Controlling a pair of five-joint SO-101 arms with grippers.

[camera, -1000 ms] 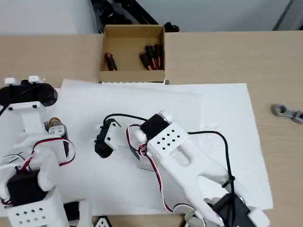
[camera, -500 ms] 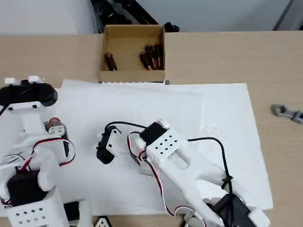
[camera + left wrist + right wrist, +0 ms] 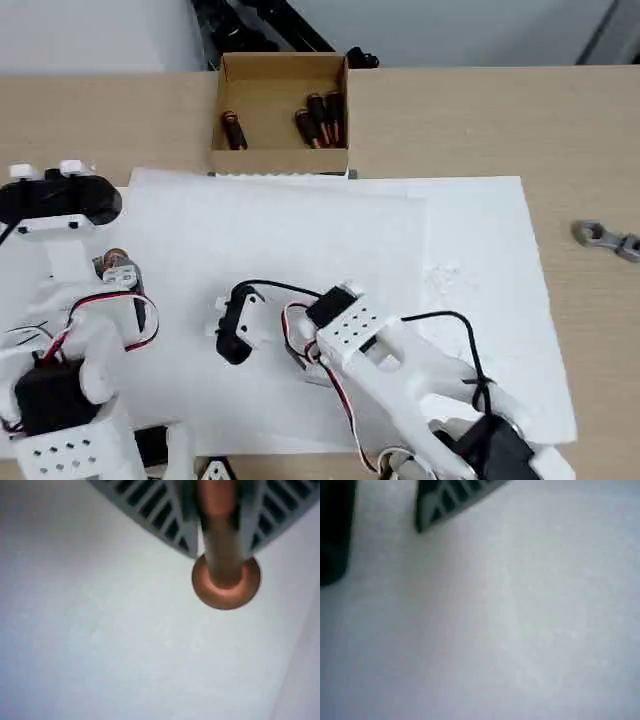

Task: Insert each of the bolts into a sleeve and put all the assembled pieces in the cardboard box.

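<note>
Gripping a smooth copper-coloured bolt [image 3: 226,582] by its round shank, the left pincer [image 3: 222,550] is closed on it with grey ribbed pads, and the bolt's flat disc-shaped head hangs close over the white sheet [image 3: 400,240] at the left side of the desk [image 3: 500,120]. The sheet looks matt and faintly grainy. The right pincer [image 3: 233,328], black on a white plastic arm with looping black and red wires, sits low over the middle of the sheet; whether it is open or closed cannot be told. At the sheet's far edge the open brown cardboard box [image 3: 280,160] holds dark cylindrical pieces [image 3: 322,118] with copper ends, one alone and the others bunched together. A small metal tool [image 3: 603,238] lies on the bare wood well to the right.
</note>
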